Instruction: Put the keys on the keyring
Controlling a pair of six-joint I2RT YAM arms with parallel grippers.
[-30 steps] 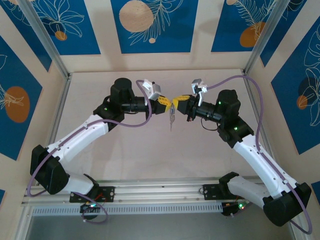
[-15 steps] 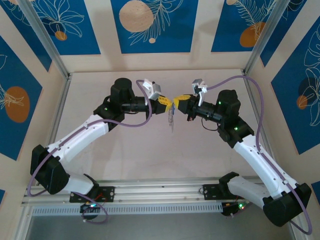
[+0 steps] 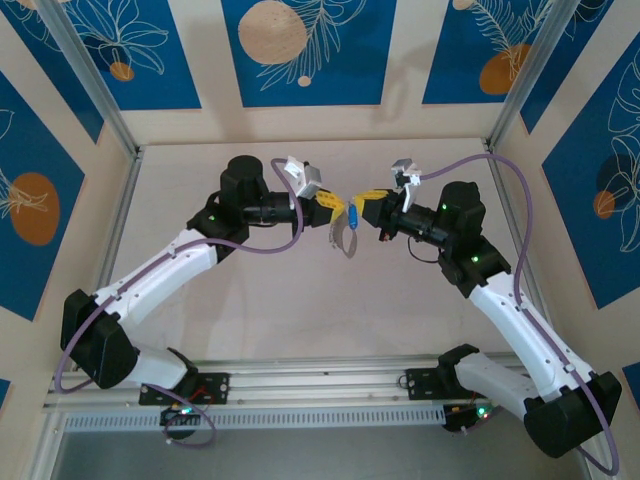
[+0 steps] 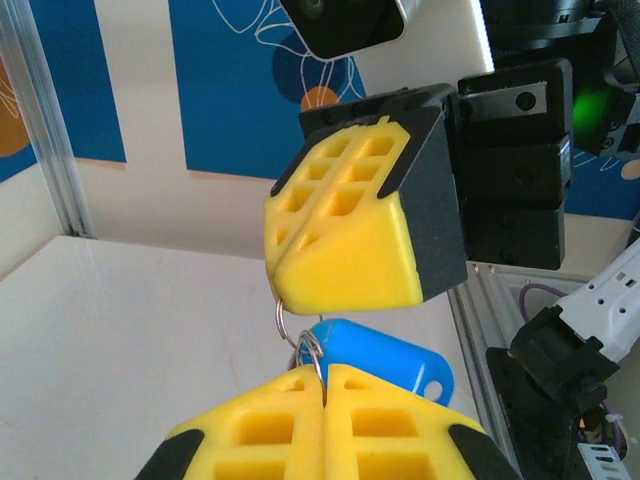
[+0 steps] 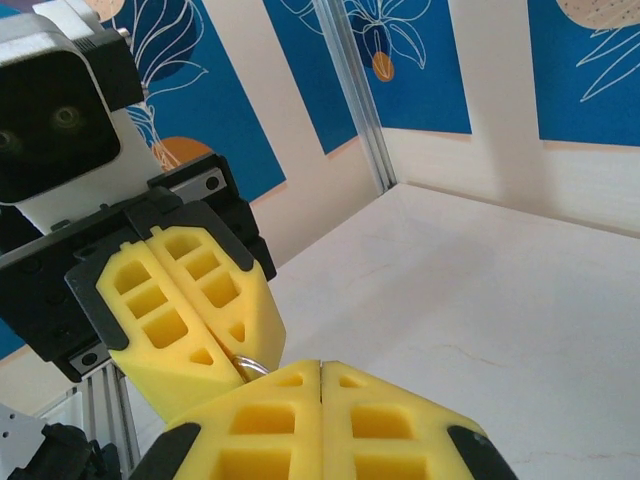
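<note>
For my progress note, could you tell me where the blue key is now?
From above, the blue key hangs over mid-table between the left end effector and right end effector, with the grey loop beside it.

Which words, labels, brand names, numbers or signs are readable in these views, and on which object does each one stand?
There is no readable text in these views.
Blue key head: plain, no print to be seen.
Keyring: bare metal, too small to show any stamp.
Yellow gripper fingers: no marking.
Wall panels: only leaf and circle drawings, no letters.
</note>
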